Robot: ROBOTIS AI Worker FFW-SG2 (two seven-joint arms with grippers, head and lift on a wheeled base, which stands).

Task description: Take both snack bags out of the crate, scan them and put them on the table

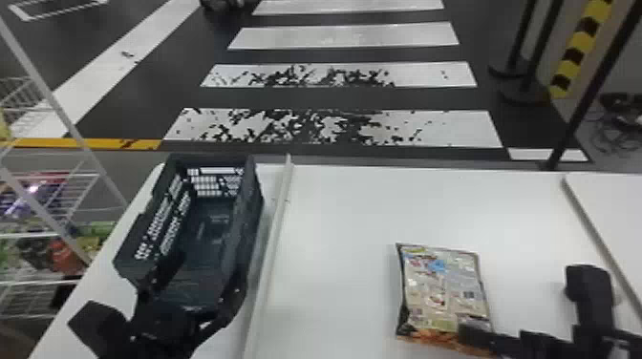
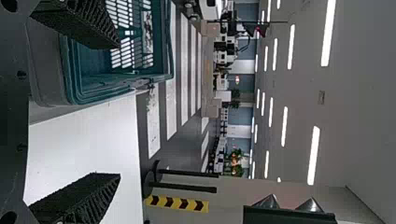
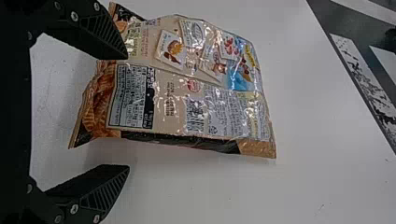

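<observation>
The job was partly done, as I judge it: one snack bag [image 1: 444,291] was out on the desk [image 1: 344,215], to the right of the crate [image 1: 253,215] and well apart from it. A thin raised strip [image 1: 273,238] ran just to the right of the crate, between it and the bag. I could not tell if the bag had been scanned. The step in hand seemed to be getting hold of this bag, or letting go of it. The right pincer [image 3: 126,112] was far to the right of the crate, wide apart and not gripping. One finger was over the bag's near right part, and the other was off to its side. The left pincer [image 2: 117,112] was at the crate's near end, also spread wide with nothing in its grip. If the bag needed a scan, the next move called for the right pincer to squeeze its edge softly, so the chips would not break. If not, it should lift away without dragging the bag. The bag lay flat with its small print up. Its long way ran from near to far, much like the crate's, with the orange end near the robot and the far end leaning a little toward the crate.
</observation>
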